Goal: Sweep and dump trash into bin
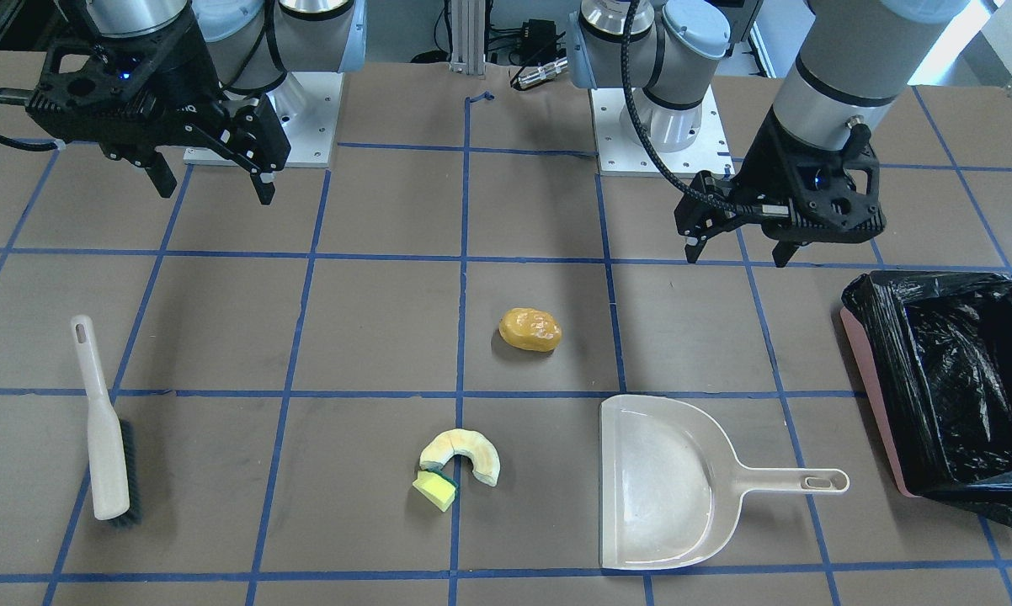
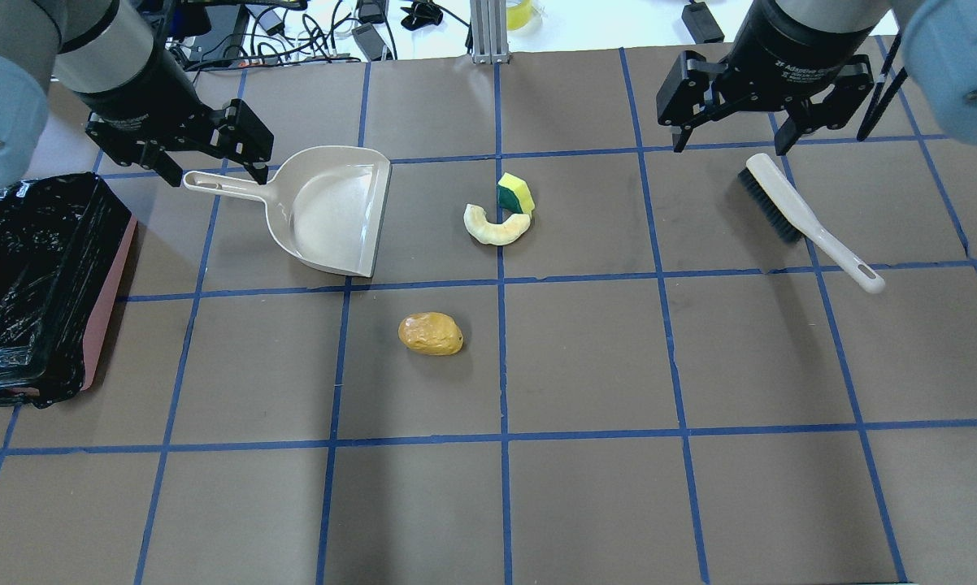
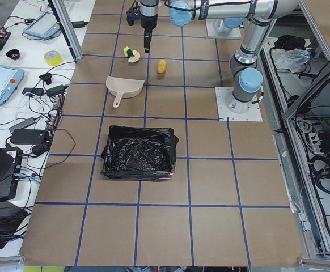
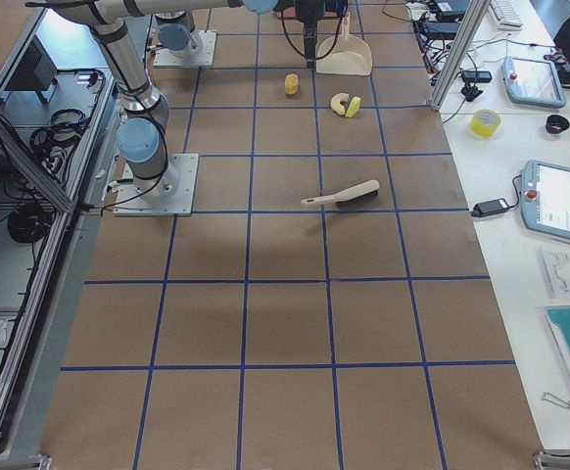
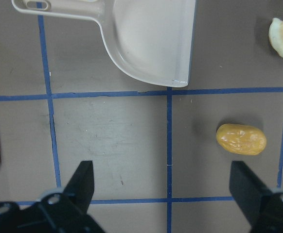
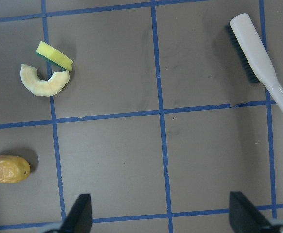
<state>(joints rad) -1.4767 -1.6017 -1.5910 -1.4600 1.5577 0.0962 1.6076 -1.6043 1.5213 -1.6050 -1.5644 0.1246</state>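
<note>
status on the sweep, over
Left end effector, right end effector open, empty. Golden-yellow oval lump, pale cream crescent, yellow block with green side unswept. Beige dustpan, beige hand brush untouched. Nothing in the way.

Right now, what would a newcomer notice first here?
The pink bin, lined with glossy black plastic, sits at the robot's far left, the beige dustpan beside it. In the middle lie a golden lump and a cream crescent by a yellow block. The left gripper and right gripper hang open, empty; the brush lies at right.
</note>
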